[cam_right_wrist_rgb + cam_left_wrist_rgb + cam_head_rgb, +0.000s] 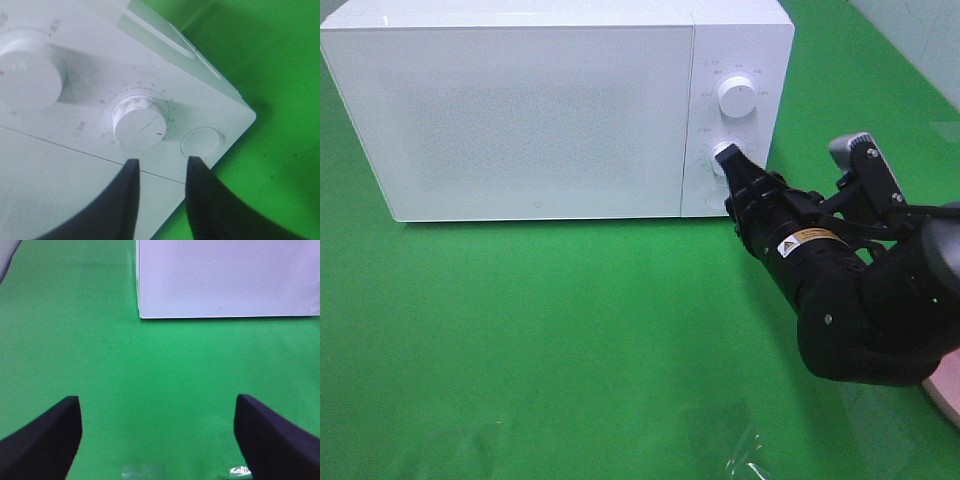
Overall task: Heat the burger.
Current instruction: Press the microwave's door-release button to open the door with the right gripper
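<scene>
Jaws of right pincer (162, 162) narrowly parted before lower dial (140, 125); left pincer (157, 400) wide above green cloth (160, 360).

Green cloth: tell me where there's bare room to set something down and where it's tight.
The widest bare patch is the green cloth in front of the microwave door, left of the right arm. Crowded: the right side, where that arm's pincer is at the lower knob, with a pink plate at the edge.
</scene>
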Available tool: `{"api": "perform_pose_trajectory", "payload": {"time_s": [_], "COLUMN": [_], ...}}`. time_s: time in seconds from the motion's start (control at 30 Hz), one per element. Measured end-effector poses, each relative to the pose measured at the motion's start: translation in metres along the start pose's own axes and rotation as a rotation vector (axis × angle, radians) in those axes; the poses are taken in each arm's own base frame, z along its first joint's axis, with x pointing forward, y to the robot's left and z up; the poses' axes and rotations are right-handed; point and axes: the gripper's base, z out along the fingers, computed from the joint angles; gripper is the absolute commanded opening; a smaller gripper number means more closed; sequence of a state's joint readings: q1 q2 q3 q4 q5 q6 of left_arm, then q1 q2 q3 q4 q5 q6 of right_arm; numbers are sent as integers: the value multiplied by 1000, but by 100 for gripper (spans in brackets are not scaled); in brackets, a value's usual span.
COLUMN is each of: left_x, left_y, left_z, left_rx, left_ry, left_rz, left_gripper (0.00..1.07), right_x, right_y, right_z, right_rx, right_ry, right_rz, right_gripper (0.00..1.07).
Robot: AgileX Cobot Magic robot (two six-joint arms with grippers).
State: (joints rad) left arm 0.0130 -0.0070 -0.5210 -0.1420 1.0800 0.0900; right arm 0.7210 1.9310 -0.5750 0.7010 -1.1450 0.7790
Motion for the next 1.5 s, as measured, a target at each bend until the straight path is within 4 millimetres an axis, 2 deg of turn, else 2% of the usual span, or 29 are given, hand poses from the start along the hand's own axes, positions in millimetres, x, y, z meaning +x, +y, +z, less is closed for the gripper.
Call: {"api": "perform_pose_trajectory", "payload": {"time_s": [0.03, 0.07, 0.13, 0.17, 0.5, 0.83, 1.07, 1.33, 1.5], "left_x": [0, 0, 0, 0, 0, 0, 0, 0, 0], "left_y": [0, 0, 0, 0, 0, 0, 0, 0, 0], "left_z": [0, 0, 0, 0, 0, 0, 0, 0, 0], "left_rx": [0, 0, 0, 0, 0, 0, 0, 0, 0], "left_ry": [0, 0, 0, 0, 0, 0, 0, 0, 0], "left_rz": [0, 0, 0, 0, 0, 0, 0, 0, 0], "left_gripper": [76, 76, 76, 76, 76, 76, 76, 76, 76], "right_x": [0, 0, 0, 2, 11, 18, 15, 3, 11], "right_y": [0, 0, 0, -2, -5, -12, -14, -14, -19], "right_z": [0, 0, 0, 0, -1, 7, 21, 40, 50], "right_rx": [0, 1, 5, 22, 81, 105, 123, 134, 142], "right_ry": [0, 1, 5, 18, 104, 125, 114, 100, 128], "right_rz": [0, 102, 146, 219, 485, 508, 529, 540, 542], "right_gripper": [18, 11, 8, 0, 0, 0, 0, 0, 0]}}
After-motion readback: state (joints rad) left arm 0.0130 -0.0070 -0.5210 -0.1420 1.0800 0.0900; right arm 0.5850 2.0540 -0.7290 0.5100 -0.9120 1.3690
